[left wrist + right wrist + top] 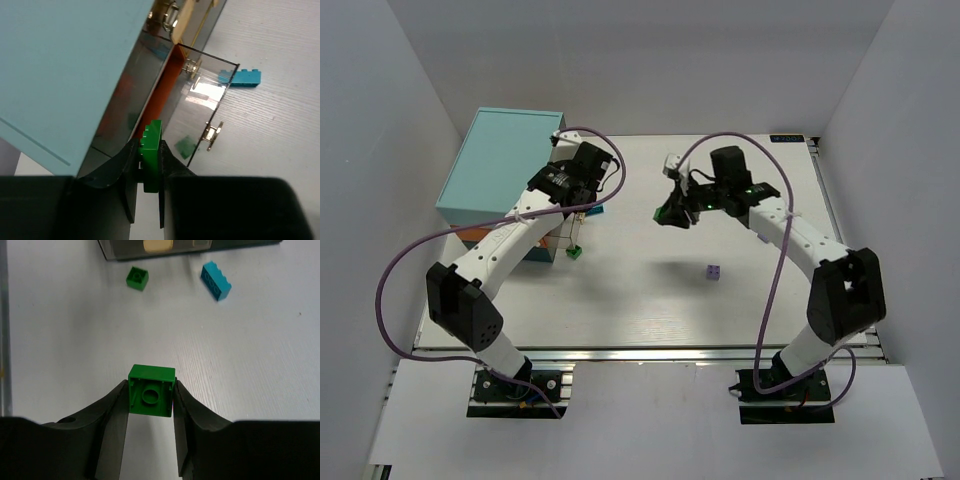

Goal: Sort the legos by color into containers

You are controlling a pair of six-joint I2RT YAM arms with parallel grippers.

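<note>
The left gripper (150, 165) pinches a green brick (152, 137) edge-on, its studs turned toward the cabinet (60, 65). The open clear drawer (210, 100) lies just ahead and slightly right, so this arm is far nearer. The right gripper (150, 392), clamped on a second green brick (152, 374), hangs well apart over mid-table.

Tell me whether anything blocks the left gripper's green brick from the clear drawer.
Nothing visible does. The left gripper holds the green brick right beside the clear drawer, with only open air between them.
</note>
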